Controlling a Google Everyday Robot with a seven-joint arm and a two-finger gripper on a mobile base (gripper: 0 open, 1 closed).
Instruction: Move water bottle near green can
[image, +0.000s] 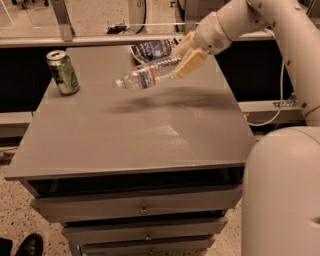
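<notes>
The water bottle (146, 74) is a clear ribbed plastic bottle with a red, white and blue label band. It hangs nearly horizontal in the air above the grey table top (135, 125), cap end pointing left. My gripper (186, 54) is shut on the bottle's base end, at the table's back right. The green can (62, 72) stands upright at the back left corner, well left of the bottle's cap.
A dark blue crinkled snack bag (152, 49) lies at the back of the table, behind the bottle. The table is a drawer cabinet (142, 210). My white arm and base (282, 190) fill the right side. A shoe (30, 245) shows at lower left.
</notes>
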